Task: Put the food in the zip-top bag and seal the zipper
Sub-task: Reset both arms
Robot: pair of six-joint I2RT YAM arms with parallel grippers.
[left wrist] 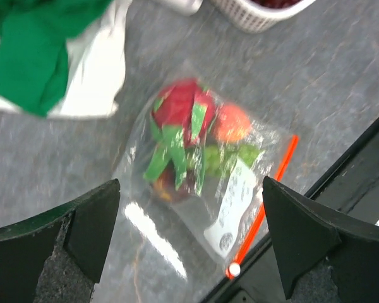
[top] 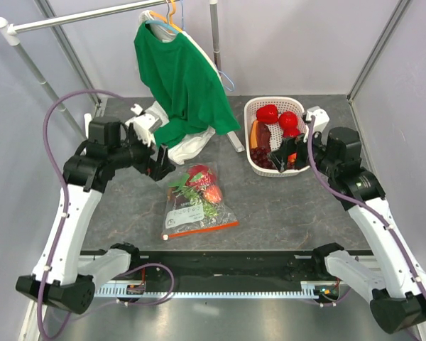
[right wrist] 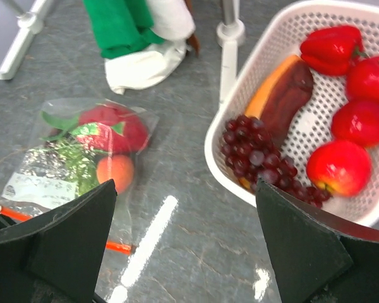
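**Top view.** I see the left pincer (top: 160, 162) with its jaws spread and nothing between them. The zip-top bag (top: 197, 202) lies flat on the table (top: 291, 213), just off this pincer's tips on the side toward the arm bases. It is nearer to this pincer than to the right pincer (top: 284, 155). Inside the bag are the pink dragon fruit (top: 197, 175), an orange round fruit (top: 213, 193) and the green grapes (top: 199, 207). The zipper (top: 202, 229) runs along the bag edge farthest from the left pincer. The right pincer, also spread and empty, hangs over the near edge of the white basket (top: 250, 117). A green shirt (top: 181, 78) hangs on a rail beyond the left pincer.

**Left wrist view (blurred).** The bag lies below the open gap of the left pincer (left wrist: 191, 189), framed by both fingers (left wrist: 82, 233). The zipper runs just inside the finger at the picture's right and ends in a white end piece (left wrist: 234, 270). I cannot tell whether the zipper is pressed closed.

**Right wrist view.** The right pincer (right wrist: 186, 188) is wide open and holds nothing. The basket lies ahead of it toward the right finger and holds dark grapes (right wrist: 259, 158), a red pepper (right wrist: 331, 47) and red apples (right wrist: 338, 167). The bag lies ahead toward the other finger, well apart from the basket.
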